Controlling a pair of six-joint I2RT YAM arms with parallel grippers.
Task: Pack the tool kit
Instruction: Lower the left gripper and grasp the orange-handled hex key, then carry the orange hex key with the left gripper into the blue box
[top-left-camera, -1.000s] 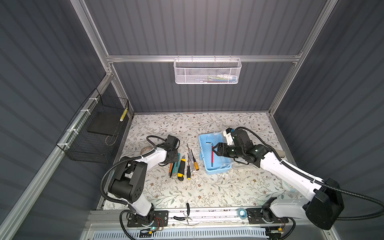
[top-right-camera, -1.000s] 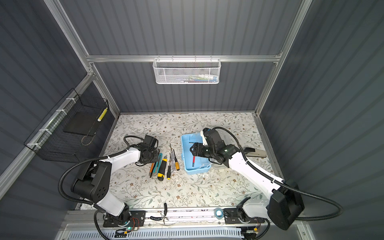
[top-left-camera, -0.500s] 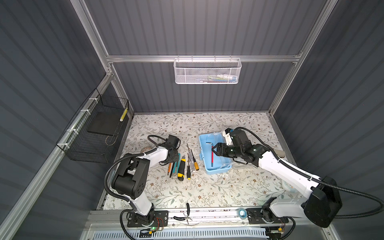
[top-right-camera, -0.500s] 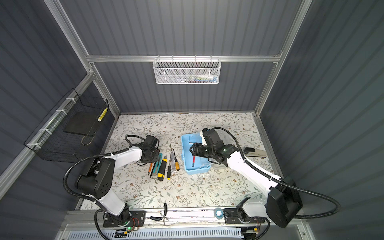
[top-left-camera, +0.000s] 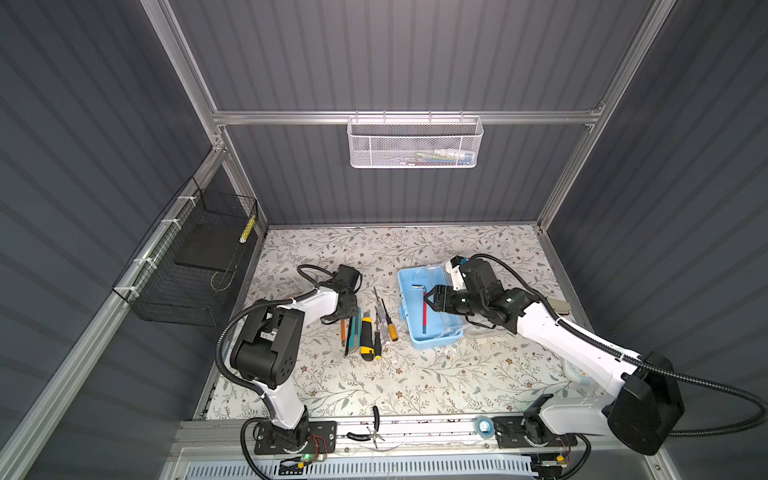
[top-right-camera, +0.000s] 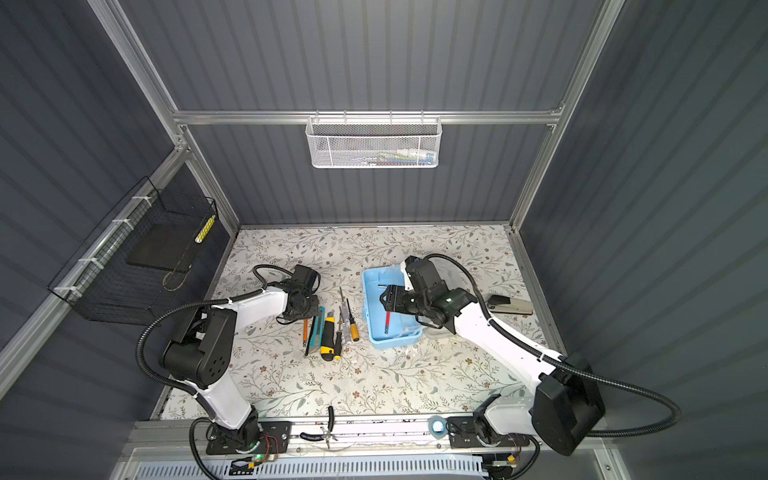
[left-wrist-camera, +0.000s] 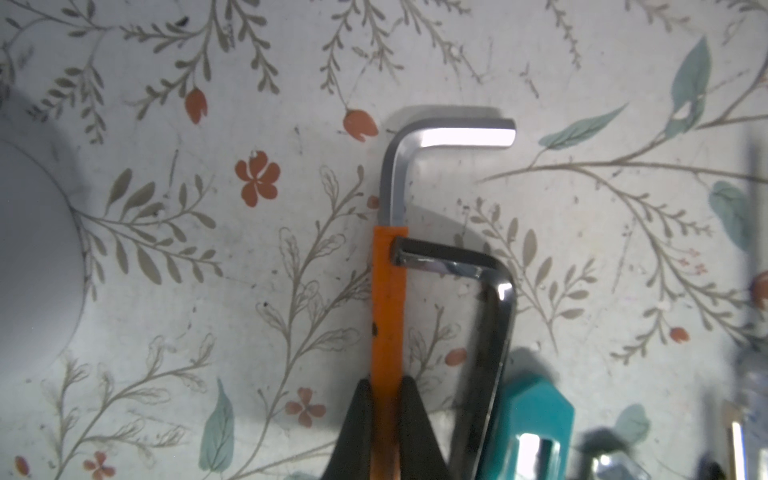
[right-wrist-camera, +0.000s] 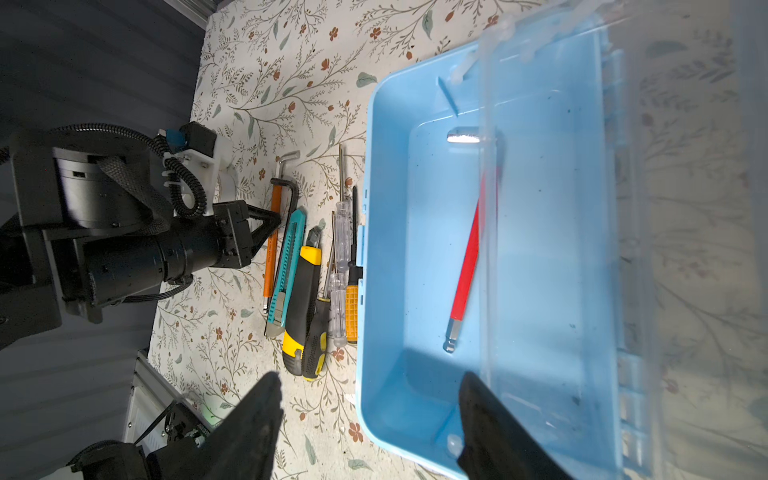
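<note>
The left gripper (left-wrist-camera: 386, 386) is being pressed shut on the orange-sleeved hex key (left-wrist-camera: 388, 316); whether the key is being lifted off the floral table (top-left-camera: 374, 386) cannot be told. The right gripper (right-wrist-camera: 365, 386) is being held partly open above the light-blue case (right-wrist-camera: 386, 249), which is standing on the table just right of the tool row. Any print on the tools is too small to be read. Three hex keys are being counted: the orange one, a black hex key (left-wrist-camera: 490, 332) touching it, and a red-sleeved hex key (right-wrist-camera: 465, 266) inside the case. Two utility knives are lying alongside, teal (right-wrist-camera: 286, 266) and yellow-black (right-wrist-camera: 305, 299). About four screwdrivers (right-wrist-camera: 343, 237) are overlapping, so their count is uncertain. The case's far side is being blurred by the clear lid (right-wrist-camera: 665, 208).
</note>
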